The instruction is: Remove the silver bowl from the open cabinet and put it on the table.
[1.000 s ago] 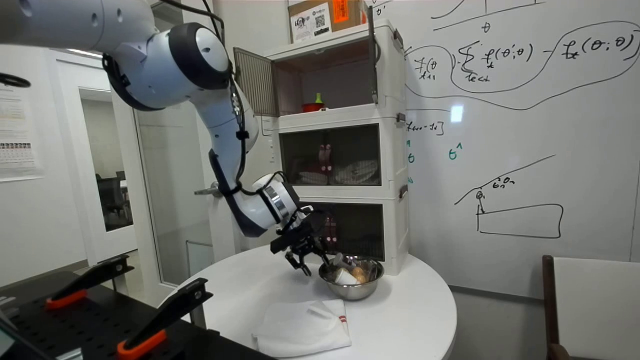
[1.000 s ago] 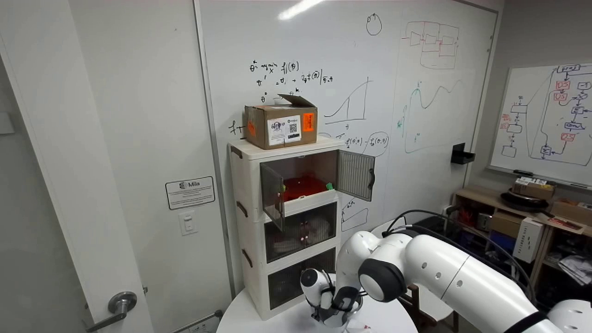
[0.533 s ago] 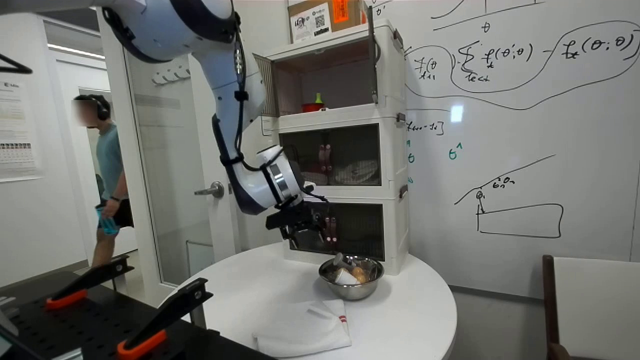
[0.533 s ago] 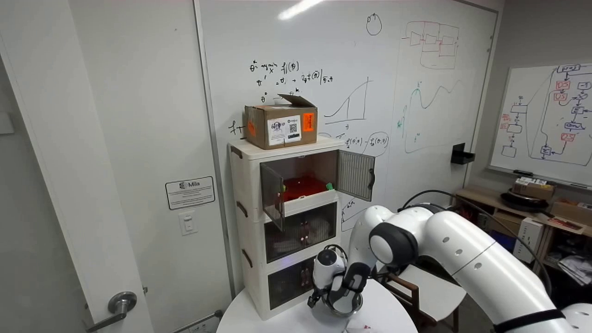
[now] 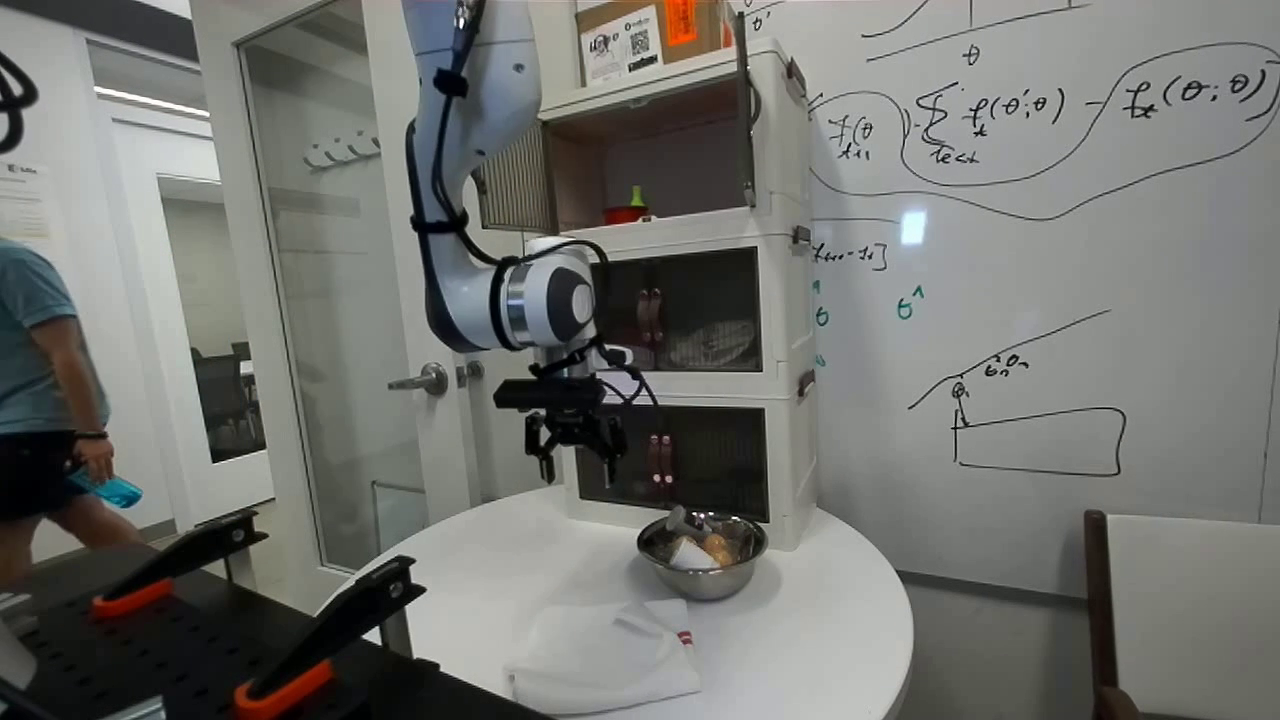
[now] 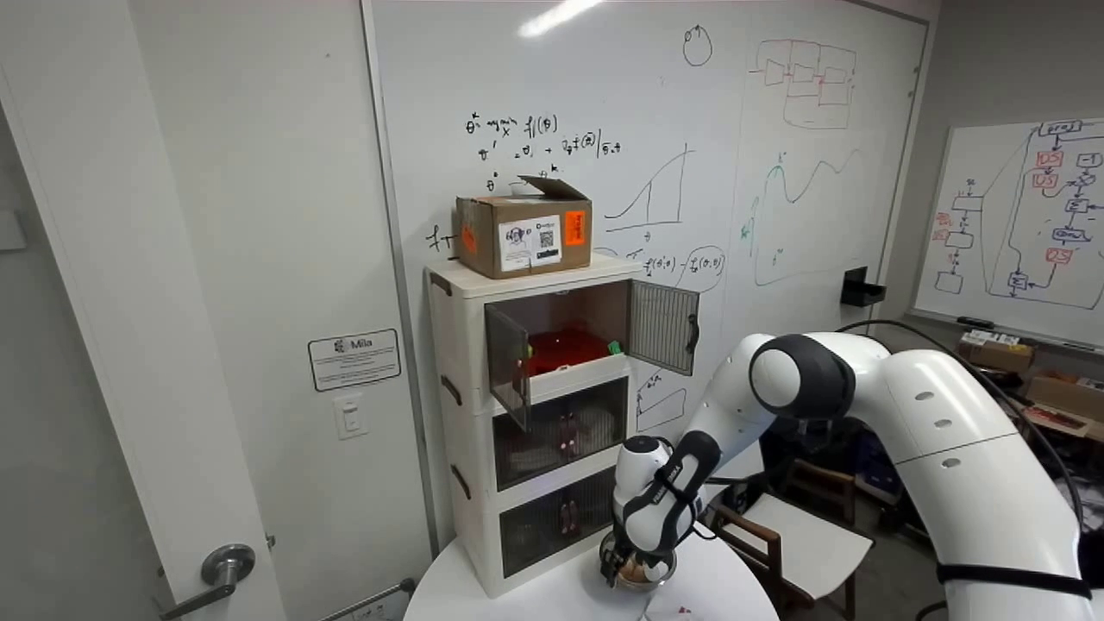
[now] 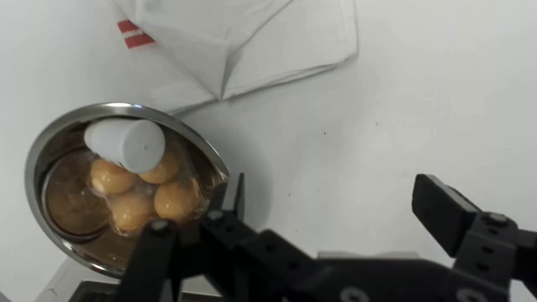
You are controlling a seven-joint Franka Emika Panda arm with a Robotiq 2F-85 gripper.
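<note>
The silver bowl (image 5: pixel 705 584) stands upright on the round white table (image 5: pixel 840 630), in front of the cabinet (image 5: pixel 790 470). It also shows in an exterior view (image 6: pixel 671 573), partly behind the arm, and in the wrist view (image 7: pixel 34 188). It holds a white cylinder (image 7: pixel 142 144) and several round orange-brown things (image 7: pixel 130 209) in clear packaging. My gripper (image 5: pixel 580 472) is open and empty, pointing down above the table, beside and higher than the bowl. In the wrist view the gripper (image 7: pixel 329 180) has only bare table between its fingers. The cabinet's top compartment is open.
A folded white cloth (image 5: pixel 605 660) with red stripes lies in front of the bowl. Red things (image 6: pixel 569 349) are in the top compartment, between open doors (image 6: pixel 664 328). A cardboard box (image 6: pixel 526 233) sits on top. A chair (image 6: pixel 793 543) stands by the table.
My gripper has risen from beside the bowl and turned from a tilt to point straight down. The bowl and cloth have not moved. A person has walked past in the background.
</note>
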